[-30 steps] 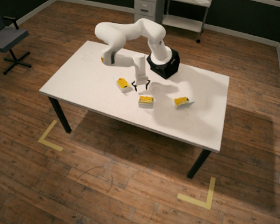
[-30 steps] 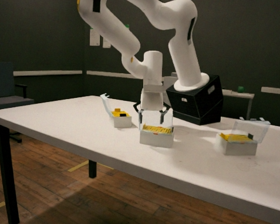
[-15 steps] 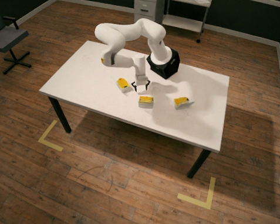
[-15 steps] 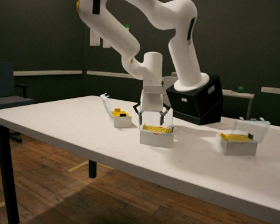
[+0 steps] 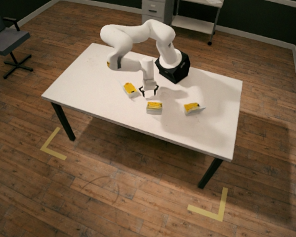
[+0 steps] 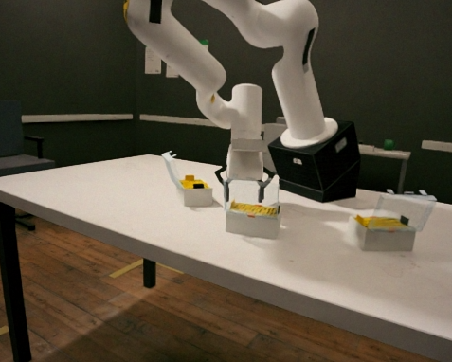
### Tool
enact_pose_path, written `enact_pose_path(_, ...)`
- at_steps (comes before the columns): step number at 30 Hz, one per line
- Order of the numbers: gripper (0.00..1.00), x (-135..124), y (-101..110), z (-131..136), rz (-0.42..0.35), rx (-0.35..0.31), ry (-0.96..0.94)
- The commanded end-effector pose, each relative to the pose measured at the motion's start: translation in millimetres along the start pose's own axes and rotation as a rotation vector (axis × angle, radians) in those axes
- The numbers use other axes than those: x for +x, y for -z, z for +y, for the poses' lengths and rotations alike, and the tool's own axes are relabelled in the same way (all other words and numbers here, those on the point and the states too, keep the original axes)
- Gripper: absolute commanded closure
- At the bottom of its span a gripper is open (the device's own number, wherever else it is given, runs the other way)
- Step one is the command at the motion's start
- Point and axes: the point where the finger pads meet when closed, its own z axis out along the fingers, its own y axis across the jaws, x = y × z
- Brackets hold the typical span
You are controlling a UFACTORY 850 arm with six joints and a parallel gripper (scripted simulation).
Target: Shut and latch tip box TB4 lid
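A grey swivel office chair [image 5: 9, 40] stands at the upper left on the brown wooden plank floor [image 5: 120, 192]. A white drawer cabinet [image 5: 156, 9] and white shelf cart [image 5: 197, 24] sit along the top edge. Yellow tape corners [image 5: 53, 146] mark the floor below the surface.
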Motion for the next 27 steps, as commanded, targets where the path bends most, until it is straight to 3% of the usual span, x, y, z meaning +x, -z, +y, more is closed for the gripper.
enact_pose_path(1, 0.00, 0.0, 0.3, -0.1, 0.000, 0.000, 0.000)
enact_pose_path(23, 0.00, 0.0, 0.3, -0.1, 0.000, 0.000, 0.000)
enact_pose_path(27, 0.00, 5.1, 19.5, -0.2, 0.000, 0.000, 0.000)
